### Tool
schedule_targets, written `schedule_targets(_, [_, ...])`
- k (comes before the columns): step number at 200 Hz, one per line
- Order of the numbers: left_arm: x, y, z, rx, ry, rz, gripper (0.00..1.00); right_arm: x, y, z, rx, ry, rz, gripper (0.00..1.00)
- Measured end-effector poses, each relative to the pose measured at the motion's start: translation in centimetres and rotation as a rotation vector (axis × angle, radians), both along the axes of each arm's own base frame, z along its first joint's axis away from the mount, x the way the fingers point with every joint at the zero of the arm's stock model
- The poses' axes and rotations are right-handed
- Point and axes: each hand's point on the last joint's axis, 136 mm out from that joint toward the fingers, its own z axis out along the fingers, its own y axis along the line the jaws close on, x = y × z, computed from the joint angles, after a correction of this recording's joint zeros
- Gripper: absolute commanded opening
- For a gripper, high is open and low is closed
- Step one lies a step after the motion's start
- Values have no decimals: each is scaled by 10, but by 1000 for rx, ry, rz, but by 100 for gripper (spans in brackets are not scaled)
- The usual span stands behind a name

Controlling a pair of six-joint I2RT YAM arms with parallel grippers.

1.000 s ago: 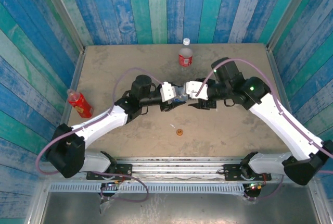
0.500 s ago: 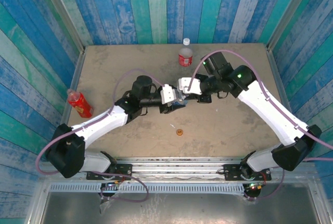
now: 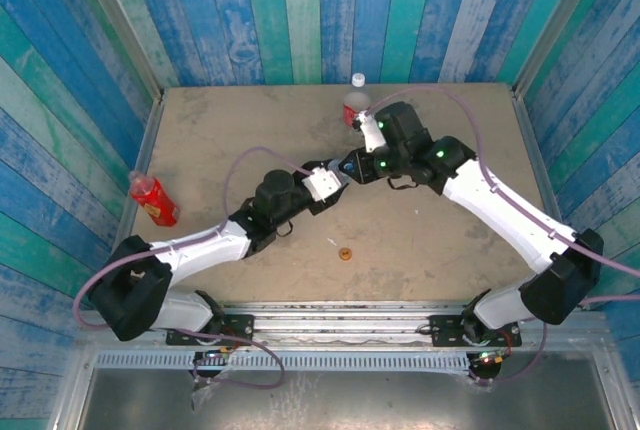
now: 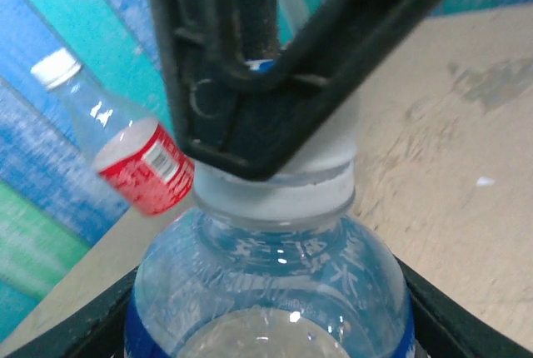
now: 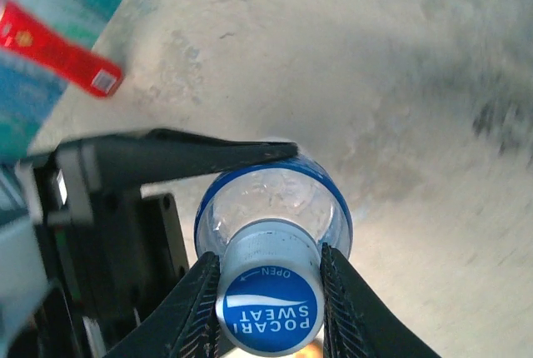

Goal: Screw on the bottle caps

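We find the blue-label bottle (image 5: 275, 208) near the table's middle, a little toward 12 o'clock in the top view. The left gripper (image 3: 325, 183) reaches in from 8 o'clock and is clamped across the bottle's body. The blue cap (image 5: 268, 312) sits on the neck. The right gripper (image 5: 268, 295) comes in from 2 o'clock and is clenched on the cap. In its own wrist view one finger (image 5: 204, 295) touches the rim at the cap's 9 o'clock and the other touches it at 3.

For us the next move turns on alignment. The right wrist view looks straight down the neck, so the bottle's long axis runs into the right wrist. We judge that a twist of that wrist should spin the cap about its own thread while the left arm braces. We cannot tell how far the cap is threaded. The orange cap (image 3: 345, 254) lies toward 6 o'clock and the red bottle (image 3: 152, 198) at 9.
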Motion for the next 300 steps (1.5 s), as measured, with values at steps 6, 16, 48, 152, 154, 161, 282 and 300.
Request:
schedule_targets(6, [0,1,-4,15,-5,22,58,0,0,-4,12,32,-39,11])
schedule_targets(16, [-1,3,-6,32,-11,44,58,-1,0,-8,30,72,-88,21])
schedule_targets(48, [-2,3,-5,42,-20,63,59,0,-2,-3,27,38,-68,50])
schedule_targets(152, [-55,-34,2,23,160,-288,62,-74,-38,63,-289,-812,881,68])
schedule_targets(154, [-56,-34,3,21,162,-296,62,-74,-38,62,-294,-816,898,67])
schedule_targets(161, [-60,-37,5,15,167,-319,62,-74,-35,61,-304,-828,945,66])
schedule_targets(282, [-76,-42,0,18,217,-409,62,-70,-36,9,-418,-667,1213,44])
schedule_targets(300, [-74,-41,2,15,219,-403,62,-69,-38,5,-433,-639,1218,35])
